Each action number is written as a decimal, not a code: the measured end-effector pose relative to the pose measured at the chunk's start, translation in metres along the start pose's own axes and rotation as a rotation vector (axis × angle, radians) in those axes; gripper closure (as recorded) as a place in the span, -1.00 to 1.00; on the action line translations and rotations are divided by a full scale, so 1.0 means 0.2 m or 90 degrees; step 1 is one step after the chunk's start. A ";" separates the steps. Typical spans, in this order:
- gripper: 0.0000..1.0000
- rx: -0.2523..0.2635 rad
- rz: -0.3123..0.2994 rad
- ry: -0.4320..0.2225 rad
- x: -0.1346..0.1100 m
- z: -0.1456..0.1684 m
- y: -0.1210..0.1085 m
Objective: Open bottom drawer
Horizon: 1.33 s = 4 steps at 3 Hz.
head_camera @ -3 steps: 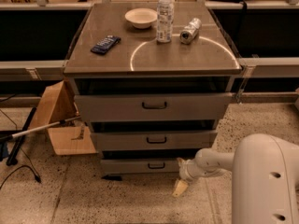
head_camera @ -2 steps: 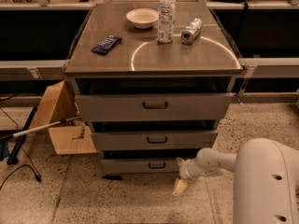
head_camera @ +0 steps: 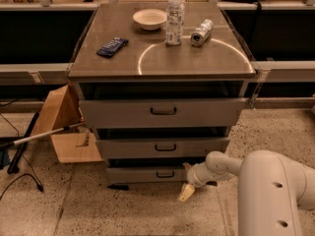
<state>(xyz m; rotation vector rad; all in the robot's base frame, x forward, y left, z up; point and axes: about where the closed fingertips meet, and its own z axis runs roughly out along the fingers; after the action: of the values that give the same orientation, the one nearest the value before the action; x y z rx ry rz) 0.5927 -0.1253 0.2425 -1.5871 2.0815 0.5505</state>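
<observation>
The bottom drawer (head_camera: pixel 140 175) is the lowest and narrowest of three grey fronts in the cabinet, with a small black pull handle (head_camera: pixel 165 173) at its middle. My gripper (head_camera: pixel 187 180) is low, just right of that handle and in front of the drawer's right end, at the end of my white arm (head_camera: pixel 224 166), which comes in from the lower right. It is open: one fingertip (head_camera: pixel 188 167) points up against the drawer front, and the pale one (head_camera: pixel 186 192) hangs down toward the floor. Nothing is held.
Above are the middle drawer (head_camera: pixel 162 147) and the top drawer (head_camera: pixel 162 112). On the cabinet top stand a bowl (head_camera: pixel 150 18), a bottle (head_camera: pixel 174 14), a lying can (head_camera: pixel 202 32) and a blue packet (head_camera: pixel 112 46). A cardboard box (head_camera: pixel 61 127), a pole (head_camera: pixel 44 134) and cables lie left.
The gripper has edged slightly left toward the bottom drawer's handle. The drawers and the things on top have not moved.
</observation>
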 end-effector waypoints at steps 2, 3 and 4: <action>-1.00 0.009 0.009 0.020 0.00 0.07 -0.09; -1.00 0.030 0.003 0.018 0.01 0.10 -0.11; -1.00 0.070 -0.004 0.015 0.02 0.13 -0.17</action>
<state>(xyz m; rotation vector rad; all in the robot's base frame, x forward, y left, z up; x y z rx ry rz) 0.6269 -0.1224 0.2173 -1.5433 2.0860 0.4109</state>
